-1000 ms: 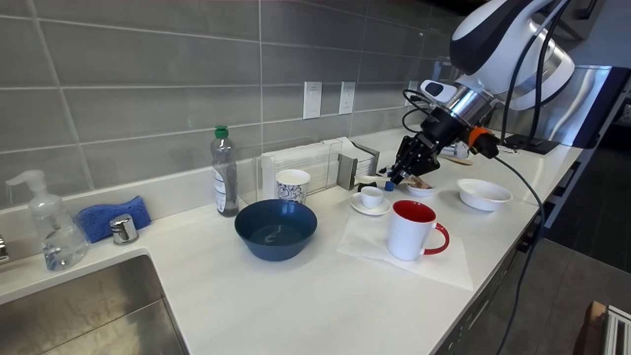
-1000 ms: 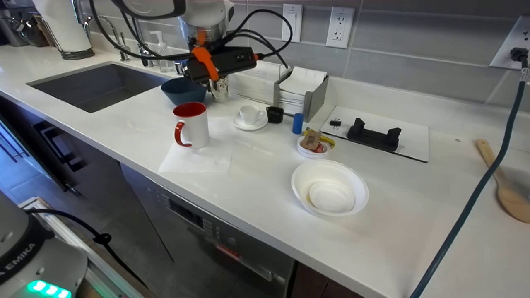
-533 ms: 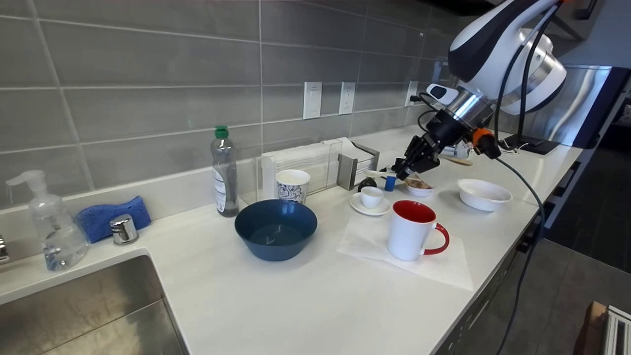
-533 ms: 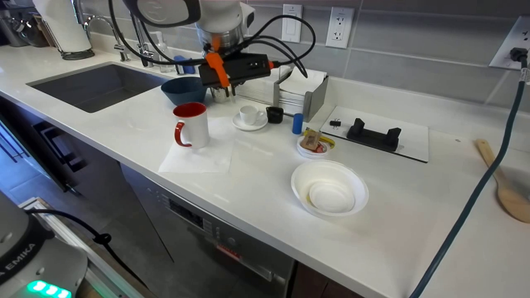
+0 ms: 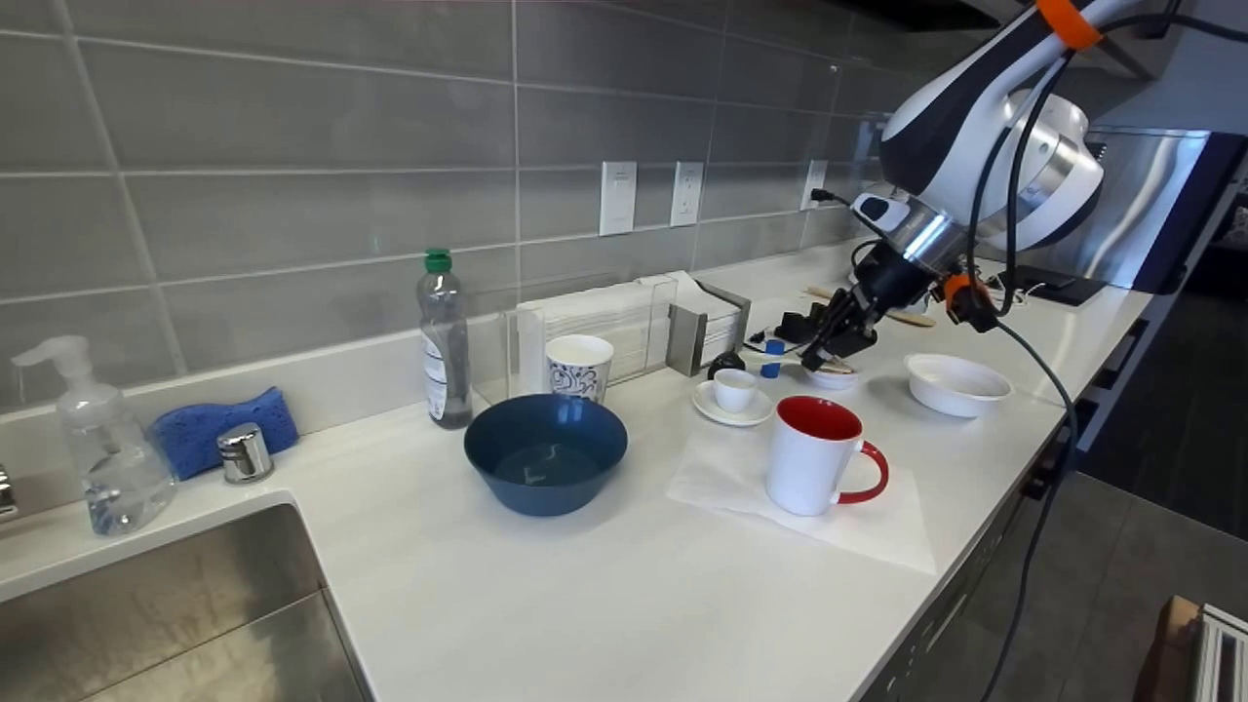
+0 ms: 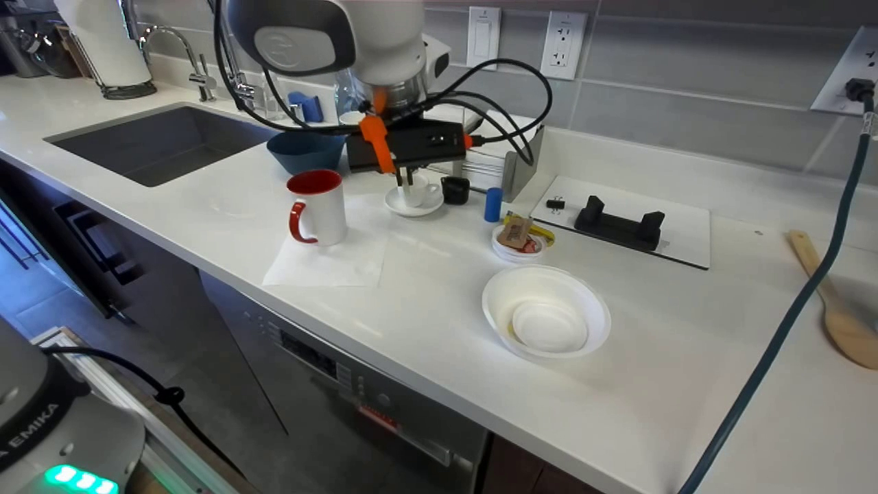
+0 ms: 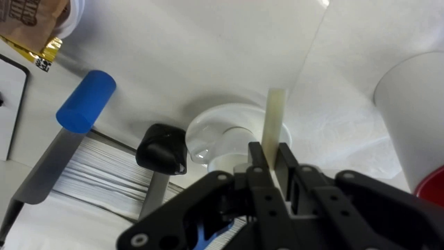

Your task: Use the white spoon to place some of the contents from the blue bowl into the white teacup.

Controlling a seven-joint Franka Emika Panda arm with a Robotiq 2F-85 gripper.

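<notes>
A thin white spoon (image 7: 274, 118) was clenched by the gripper (image 7: 270, 156). Its jaws were flanked by a tall white mug (image 7: 412, 111) and rounded black lump (image 7: 162, 149).

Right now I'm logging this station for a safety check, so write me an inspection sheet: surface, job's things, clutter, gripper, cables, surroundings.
Surface: white counter; a napkin lies under the red-handled mug.
Job's things: blue bowl upright, contents unclear; white teacup upright on its saucer; white spoon held, any load not visible.
Clutter: patterned cup behind the blue bowl in an exterior view, black object beside the saucer, blue cylinder, packets in a small white dish, shallow white bowl.
Gripper: closed on the white spoon, above the white counter.
Cables: black cables loop beside the arm; a dark cable runs from a wall outlet.
Surroundings: sink, soap bottle, grey tiled wall.
</notes>
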